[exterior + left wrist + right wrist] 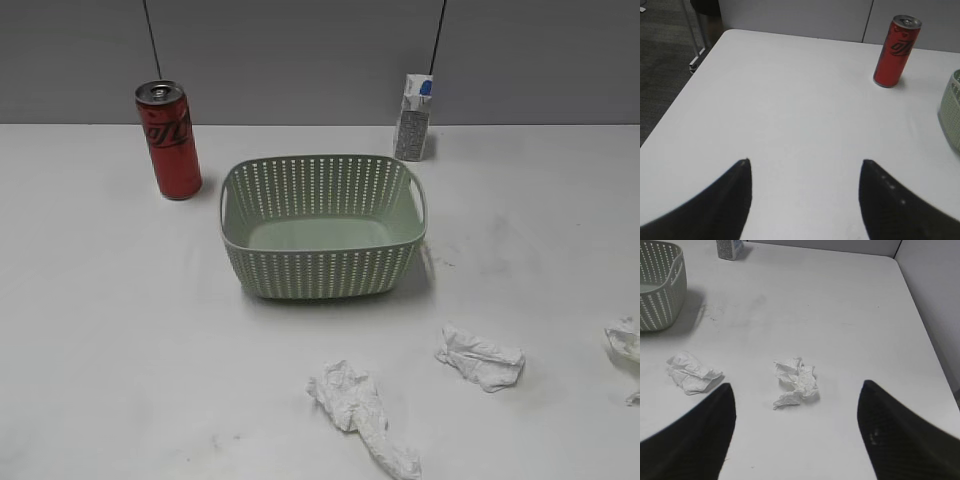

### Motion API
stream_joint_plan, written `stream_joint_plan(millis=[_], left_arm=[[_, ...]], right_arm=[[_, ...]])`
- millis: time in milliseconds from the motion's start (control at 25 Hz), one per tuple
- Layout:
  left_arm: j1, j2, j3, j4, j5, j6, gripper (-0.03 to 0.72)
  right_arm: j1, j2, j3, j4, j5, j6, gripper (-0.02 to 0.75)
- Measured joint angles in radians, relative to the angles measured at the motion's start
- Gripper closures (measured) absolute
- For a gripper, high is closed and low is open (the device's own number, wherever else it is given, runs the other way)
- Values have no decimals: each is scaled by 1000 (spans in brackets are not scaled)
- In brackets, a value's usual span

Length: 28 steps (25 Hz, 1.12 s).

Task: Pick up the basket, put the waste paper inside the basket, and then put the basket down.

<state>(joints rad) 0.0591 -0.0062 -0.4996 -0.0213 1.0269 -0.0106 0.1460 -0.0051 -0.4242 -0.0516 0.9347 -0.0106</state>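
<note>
The sage-green basket (322, 226) stands empty in the middle of the white table; its edge shows in the left wrist view (952, 116) and in the right wrist view (659, 286). Three white waste paper wads lie in front: a long twisted one (362, 412), one (481, 358) to its right, and one at the right edge (624, 342). In the right wrist view two wads show (691, 372) (796, 380). My left gripper (805, 161) is open over bare table left of the basket. My right gripper (797, 384) is open above a wad. Neither gripper shows in the exterior view.
A red soda can (168, 140) stands behind and left of the basket, also in the left wrist view (896, 50). A small white-grey carton (413, 117) stands at the back right, also in the right wrist view (730, 248). The table's left edge (685, 90) and right edge (925, 330) are in view.
</note>
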Motion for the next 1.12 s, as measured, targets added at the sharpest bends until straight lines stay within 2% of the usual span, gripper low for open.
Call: stream_joint_plan(millis=[680,960,1120], left_arm=[[0,8,-3,-6,-2,5,178],[0,212,-60,-126,-102,108,178],[-82,352,-61,-198,-265,118,178]], right_arm=[[0,0,0,0,0,0,164],[0,0,0,0,0,0,164],[0,0,0,0,0,0,164]])
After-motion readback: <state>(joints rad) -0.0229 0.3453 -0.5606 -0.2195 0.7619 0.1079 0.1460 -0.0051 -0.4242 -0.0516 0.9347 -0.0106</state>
